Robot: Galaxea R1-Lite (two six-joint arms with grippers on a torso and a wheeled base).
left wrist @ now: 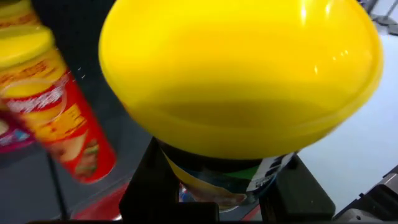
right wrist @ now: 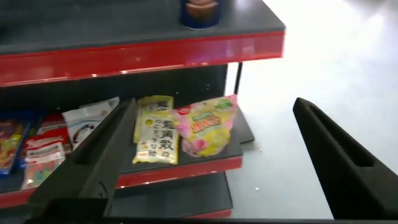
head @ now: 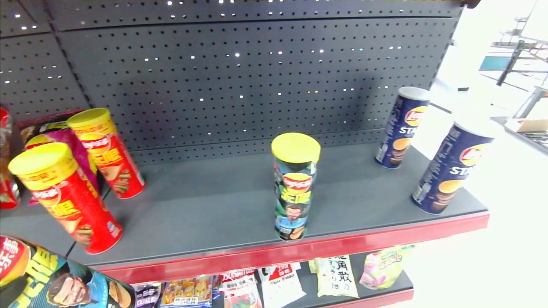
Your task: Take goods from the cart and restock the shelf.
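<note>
Grey shelf (head: 205, 201) with pegboard back (head: 239, 77), left fingers (left wrist: 143, 194) gripping yellow-lidded can (left wrist: 242, 74), right fingers (right wrist: 90, 171) wide

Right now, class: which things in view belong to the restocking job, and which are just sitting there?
Job: green can in the left pincer; matching can standing on the top shelf.
Lying about: two red cans; two blue cans; packets on the lower shelf; open right pincer.
</note>
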